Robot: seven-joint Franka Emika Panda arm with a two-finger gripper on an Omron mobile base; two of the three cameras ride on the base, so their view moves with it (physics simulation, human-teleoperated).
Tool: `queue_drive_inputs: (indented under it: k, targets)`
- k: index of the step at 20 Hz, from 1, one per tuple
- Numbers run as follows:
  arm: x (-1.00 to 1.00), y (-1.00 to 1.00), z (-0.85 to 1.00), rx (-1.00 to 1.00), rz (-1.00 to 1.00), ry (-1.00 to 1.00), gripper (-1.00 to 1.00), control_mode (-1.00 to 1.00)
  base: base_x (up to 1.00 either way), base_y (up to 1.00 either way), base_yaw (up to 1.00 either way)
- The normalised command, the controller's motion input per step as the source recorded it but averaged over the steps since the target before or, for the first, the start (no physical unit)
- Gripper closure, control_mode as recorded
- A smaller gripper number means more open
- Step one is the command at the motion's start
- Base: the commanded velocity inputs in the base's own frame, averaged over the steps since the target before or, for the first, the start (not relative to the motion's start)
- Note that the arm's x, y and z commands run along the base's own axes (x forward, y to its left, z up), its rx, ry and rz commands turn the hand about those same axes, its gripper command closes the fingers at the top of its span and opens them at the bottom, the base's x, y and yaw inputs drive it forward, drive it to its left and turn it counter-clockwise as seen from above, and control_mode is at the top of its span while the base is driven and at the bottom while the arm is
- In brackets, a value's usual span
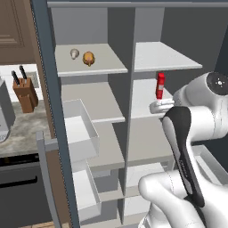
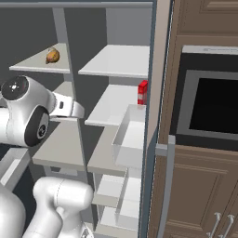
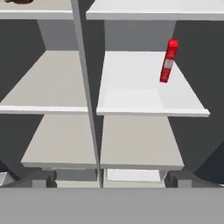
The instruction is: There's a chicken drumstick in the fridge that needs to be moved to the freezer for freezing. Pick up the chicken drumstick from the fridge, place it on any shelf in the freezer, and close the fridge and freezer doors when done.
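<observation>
Drumstick [image 1: 89,58] on the top shelf [image 1: 107,67] of the left compartment, about midway back, with a pale mushroom-like knob [image 1: 75,54] just beside it on its left. Seen in the right base view too [image 2: 53,56], around the middle of the shelf's depth.

Both doors open; white door bin [image 1: 78,129] jutting in by the left compartment.

Pincer [image 3: 107,181] low, well below the drumstick and aimed at the middle shelves; tips set wide apart at the bottom of the hand view, nothing between them.

Risks, as judged:
- Long climb to the top shelf; could clip a shelf edge or the centre divider [image 3: 85,87] on the way up.
- Could close on the knob instead, or nudge it off.
- Could push the drumstick off the edge if approached from behind or too low.
- Red bottle [image 1: 160,85] upright on a right-side shelf; could topple under a wide swing.

Drumstick's axis hard to read at this size: roughly rounded, perhaps slightly longer front to back, a darker end toward the shelf front. Cannot tell for sure.
</observation>
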Motion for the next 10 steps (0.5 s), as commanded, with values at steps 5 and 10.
queue_drive_inputs:
  k: [5, 10]
  targets:
    - [-0.11, 0.0, 0.0, 0.0, 0.02, -0.01, -1.0, 1.0, -0.61, 0.0, 0.03]
    - [0.0, 0.0, 0.0, 0.0, 0.0, 0.0, -1.0, 1.0, -0.4, 0.18, 0.0]
